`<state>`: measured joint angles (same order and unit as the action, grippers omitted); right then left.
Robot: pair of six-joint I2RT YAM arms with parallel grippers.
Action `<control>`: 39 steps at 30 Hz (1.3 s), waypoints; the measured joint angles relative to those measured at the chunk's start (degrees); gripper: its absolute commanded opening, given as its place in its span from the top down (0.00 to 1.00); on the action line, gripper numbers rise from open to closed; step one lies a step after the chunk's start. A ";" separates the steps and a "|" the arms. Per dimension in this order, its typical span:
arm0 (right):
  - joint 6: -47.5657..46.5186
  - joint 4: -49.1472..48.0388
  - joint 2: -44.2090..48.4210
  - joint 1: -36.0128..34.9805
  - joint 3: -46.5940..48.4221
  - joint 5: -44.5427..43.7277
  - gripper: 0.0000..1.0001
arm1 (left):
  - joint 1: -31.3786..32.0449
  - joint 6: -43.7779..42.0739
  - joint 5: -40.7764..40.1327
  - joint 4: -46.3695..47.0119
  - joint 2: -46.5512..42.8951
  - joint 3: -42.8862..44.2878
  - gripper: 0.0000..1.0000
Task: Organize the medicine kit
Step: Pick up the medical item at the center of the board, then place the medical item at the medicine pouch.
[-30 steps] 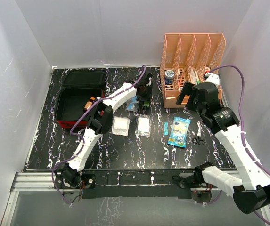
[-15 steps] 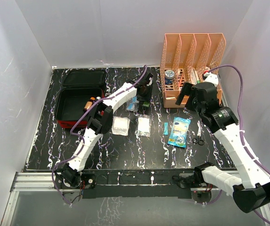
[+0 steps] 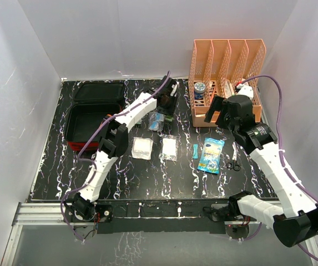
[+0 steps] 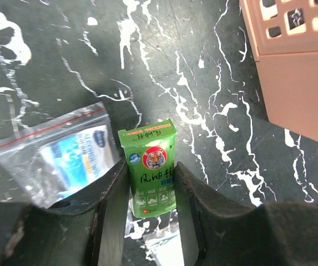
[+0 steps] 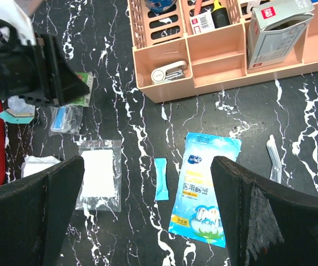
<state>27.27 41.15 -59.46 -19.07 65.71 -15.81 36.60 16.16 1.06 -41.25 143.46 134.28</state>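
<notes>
My target, the red medicine kit (image 3: 85,122), lies unzipped at the far left of the worktop (image 3: 147,177). Its lid is folded back toward the wall, so the black-lined tray is open from above. I judge it was left that way so things can be dropped straight in. My left arm crosses its right edge and hides part of the tray, so I cannot list what is in it; the part I can see looks bare.

To the right of the kit, the left gripper (image 4: 150,185) is closed partway on a small green box (image 4: 146,158) with a tiger on its label. One finger presses each long side, a grip that should keep the box square for carrying to the kit. A zip bag (image 4: 64,160) holding a blue packet lies just beside the box on the worktop.

Nearer me, two clear bags of white pads (image 3: 142,148) (image 3: 169,148) lie side by side. After them come a thin teal sachet (image 5: 160,178) and a blue pouch (image 5: 206,188). All lie flat and apart from each other, so each can be picked up singly.

The right gripper (image 3: 218,113) hangs above the worktop just in front of the pink rack (image 5: 214,83), spread wide and holding nothing, which suits waiting for its turn. The rack's compartments hold a blue-topped jar, a red-and-white pack, a yellow marker, a metal stapler-like tool and an opened grey carton (image 5: 278,27). Scissors (image 3: 233,164) lie furthest right.
</notes>
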 measured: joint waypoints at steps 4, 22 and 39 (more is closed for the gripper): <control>0.00 -1.09 -0.37 0.00 -1.14 0.76 0.02 | -1.90 -1.60 0.66 -1.42 -3.15 0.00 0.68; 0.07 -9.97 -9.64 0.00 -3.37 6.93 0.02 | -21.73 -12.00 1.77 -8.57 -20.44 -6.40 0.69; 0.22 -16.15 -17.09 -0.17 -3.19 11.72 0.02 | -35.91 -22.47 2.89 -4.57 -29.29 -26.25 0.70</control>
<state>27.49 24.99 -76.55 -19.25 62.52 -4.10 0.69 -6.31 3.95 -45.82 114.17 108.03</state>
